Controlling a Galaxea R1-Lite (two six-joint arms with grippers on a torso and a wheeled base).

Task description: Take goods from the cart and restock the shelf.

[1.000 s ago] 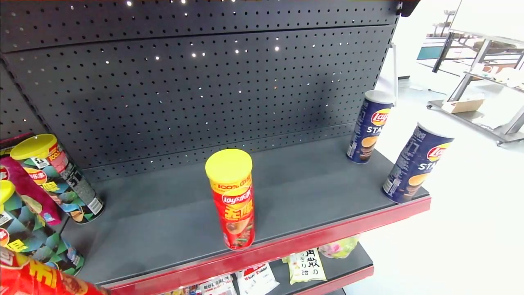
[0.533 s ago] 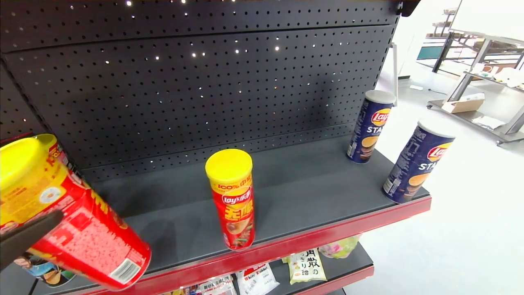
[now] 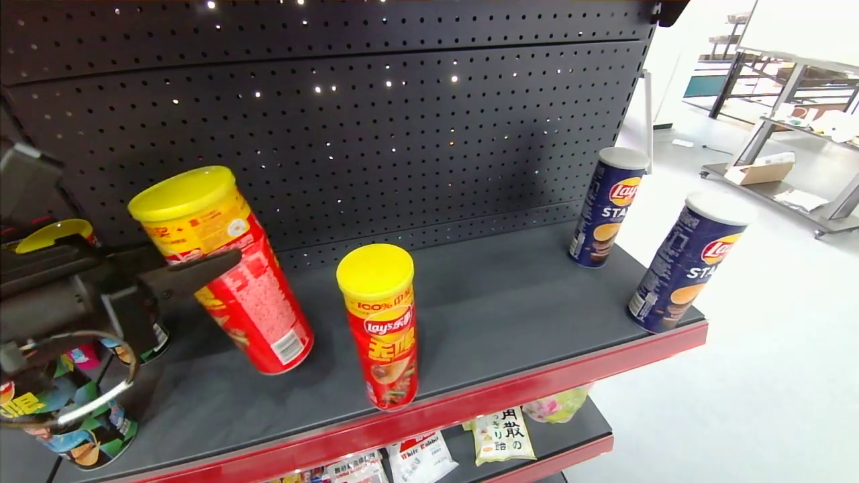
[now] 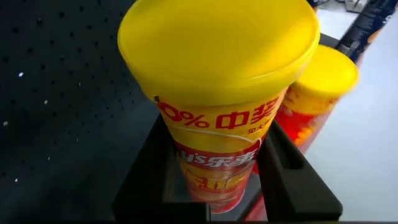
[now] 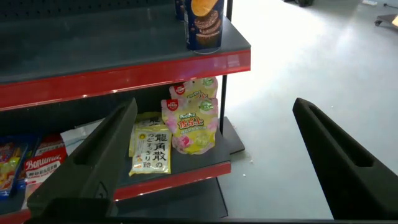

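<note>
My left gripper (image 3: 213, 268) is shut on a red chip can with a yellow lid (image 3: 228, 268), held tilted over the left part of the dark shelf board (image 3: 510, 315). I cannot tell whether its base touches the board. In the left wrist view the same can (image 4: 217, 118) sits between my black fingers (image 4: 146, 180). A second red can (image 3: 380, 327) stands upright near the red front edge, just right of the held one, and shows behind it (image 4: 320, 87). My right gripper (image 5: 217, 168) hangs open and empty, low beside the shelf unit.
Two blue cans (image 3: 607, 208) (image 3: 686, 265) stand at the shelf's right end. Patterned cans (image 3: 80, 429) crowd the far left. The pegboard wall (image 3: 376, 147) closes the back. Snack bags (image 5: 189, 121) lie on the lower shelf. Open floor lies to the right.
My left gripper has carried the red can from the lower left corner rightwards over the shelf, and the can now stands more upright. The other cans have not moved.
</note>
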